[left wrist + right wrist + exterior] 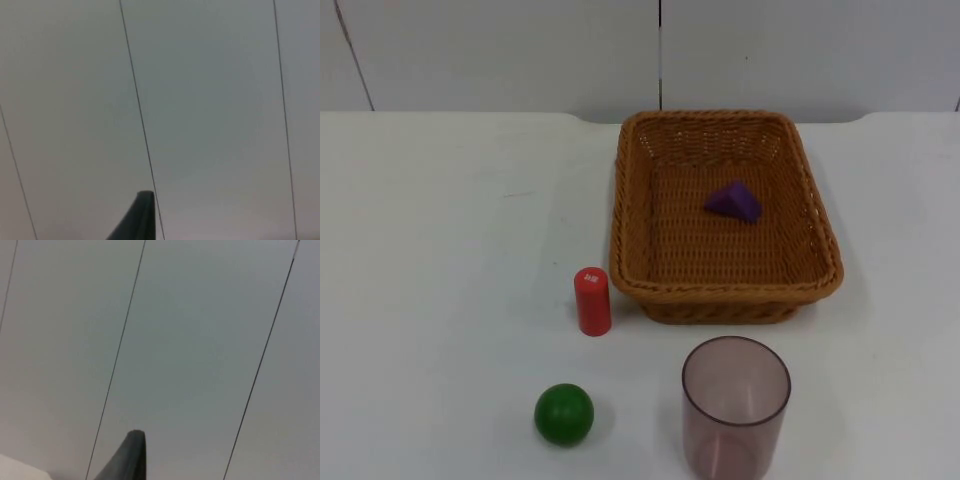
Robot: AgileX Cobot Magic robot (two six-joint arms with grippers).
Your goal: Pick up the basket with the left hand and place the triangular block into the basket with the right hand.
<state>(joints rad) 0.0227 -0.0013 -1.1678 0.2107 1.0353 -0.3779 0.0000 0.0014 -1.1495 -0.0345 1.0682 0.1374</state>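
Already purple triangular block (734, 201) inside basket (820, 240), table (440, 300)

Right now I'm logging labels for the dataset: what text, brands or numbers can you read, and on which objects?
Nothing is readable.
Red cylinder: a small white mark on its top face, too small and blurred to read.
Basket, purple triangular block, green ball, tinted cup: no text visible.

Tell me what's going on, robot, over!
Left hand and right hand both face the grey partition wall. Purple triangular block already in wicker basket, basket on table. Nothing blocking.
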